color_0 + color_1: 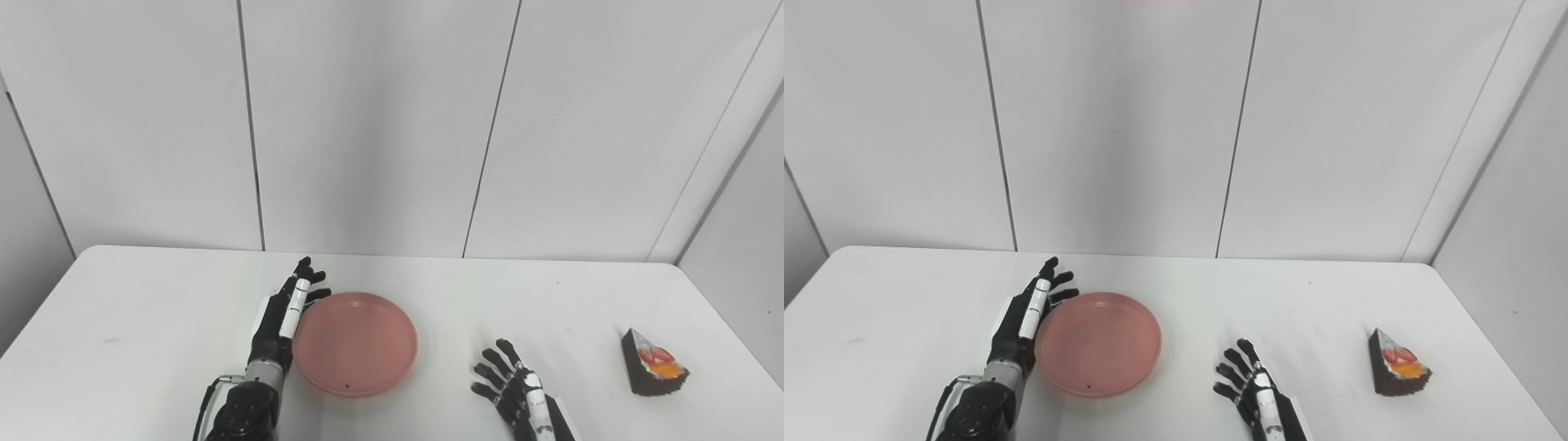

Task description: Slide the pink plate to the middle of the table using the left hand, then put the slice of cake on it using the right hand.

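Left hand [283,318]: fingers spread, flat against pink plate's [355,343] left rim, placed to push it.
Right hand [517,392]: fingers wide, empty, waiting.
Cake [652,363]: far right.

Pink plate [355,344] mid-table, cake slice [653,364] right.

One pink plate [355,343], one cake slice [653,364]

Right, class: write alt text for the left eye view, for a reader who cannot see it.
A robot's left hand rests open against the left rim of an empty pink plate on a white table. Its right hand lies open nearby, and a slice of cake sits far right.
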Available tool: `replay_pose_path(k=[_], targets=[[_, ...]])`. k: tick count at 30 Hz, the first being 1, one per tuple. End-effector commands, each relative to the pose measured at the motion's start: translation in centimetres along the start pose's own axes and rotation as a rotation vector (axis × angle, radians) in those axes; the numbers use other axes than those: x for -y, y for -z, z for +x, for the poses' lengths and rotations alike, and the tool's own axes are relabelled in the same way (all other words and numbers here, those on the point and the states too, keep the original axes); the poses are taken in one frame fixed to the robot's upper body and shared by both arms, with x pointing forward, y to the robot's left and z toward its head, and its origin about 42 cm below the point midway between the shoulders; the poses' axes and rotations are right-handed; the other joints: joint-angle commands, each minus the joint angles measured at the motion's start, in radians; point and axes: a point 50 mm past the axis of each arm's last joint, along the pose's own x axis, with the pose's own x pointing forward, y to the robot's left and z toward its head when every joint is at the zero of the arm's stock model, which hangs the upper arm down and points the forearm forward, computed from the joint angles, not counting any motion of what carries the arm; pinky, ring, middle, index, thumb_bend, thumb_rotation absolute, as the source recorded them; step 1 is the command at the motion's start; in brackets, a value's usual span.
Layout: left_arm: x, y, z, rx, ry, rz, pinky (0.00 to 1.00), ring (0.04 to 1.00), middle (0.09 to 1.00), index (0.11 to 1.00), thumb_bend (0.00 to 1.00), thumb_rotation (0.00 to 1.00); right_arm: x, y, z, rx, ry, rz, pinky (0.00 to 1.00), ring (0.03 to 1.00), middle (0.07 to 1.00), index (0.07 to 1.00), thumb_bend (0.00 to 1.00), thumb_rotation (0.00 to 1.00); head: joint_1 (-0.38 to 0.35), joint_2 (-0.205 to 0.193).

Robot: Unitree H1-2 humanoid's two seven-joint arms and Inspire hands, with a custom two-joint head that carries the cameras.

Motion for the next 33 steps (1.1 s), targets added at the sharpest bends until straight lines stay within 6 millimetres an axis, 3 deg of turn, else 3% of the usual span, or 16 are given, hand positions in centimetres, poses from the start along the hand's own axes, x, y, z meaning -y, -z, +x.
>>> replay_pose_path(k=[1, 7, 13, 18, 29, 31, 33], targets=[[1.5, -1.6, 1.0, 0.032, 0.053, -0.009, 0.70, 0.735, 0.826, 0.896, 0.72, 0.95, -0.3, 0.0, -0.6, -0.029, 0.000, 0.014, 0.81, 0.857, 0.898, 0.938, 0.84, 0.94, -0.019, 0.016], [1.5, -1.0, 0.6, 0.002, 0.043, -0.028, 0.71, 0.746, 0.842, 0.904, 0.72, 0.99, -0.5, -0.2, -0.7, -0.032, 0.008, -0.009, 0.80, 0.846, 0.888, 0.928, 0.90, 0.90, -0.080, 0.030], [0.9, -0.3, 0.1, -0.004, 0.042, -0.063, 0.74, 0.774, 0.846, 0.913, 0.73, 0.99, -0.9, 0.0, -0.5, -0.036, 0.014, -0.055, 0.77, 0.829, 0.878, 0.925, 0.91, 0.91, -0.153, 0.014], [-0.1, 0.1, -1.0, 0.000, 0.028, -0.051, 0.71, 0.769, 0.857, 0.924, 0.72, 1.00, -0.8, 0.4, -0.1, -0.039, 0.014, -0.073, 0.78, 0.835, 0.896, 0.936, 0.91, 0.91, -0.154, 0.009], [-0.2, -0.3, -0.9, -0.008, 0.034, -0.157, 0.74, 0.780, 0.866, 0.930, 0.72, 1.00, -0.9, 1.0, 0.4, -0.003, 0.033, -0.129, 0.77, 0.823, 0.888, 0.943, 0.86, 0.91, -0.190, -0.015], [-0.2, -0.3, -1.0, -0.015, 0.025, -0.176, 0.75, 0.787, 0.858, 0.927, 0.72, 1.00, -0.9, 1.0, 0.4, 0.019, 0.034, -0.178, 0.75, 0.814, 0.880, 0.946, 0.82, 0.89, -0.194, -0.023], [-0.2, -0.3, -1.0, -0.017, 0.018, -0.185, 0.75, 0.788, 0.852, 0.931, 0.73, 1.00, -1.0, 1.0, 0.3, 0.045, 0.041, -0.225, 0.72, 0.790, 0.861, 0.929, 0.79, 0.77, -0.202, -0.030]])
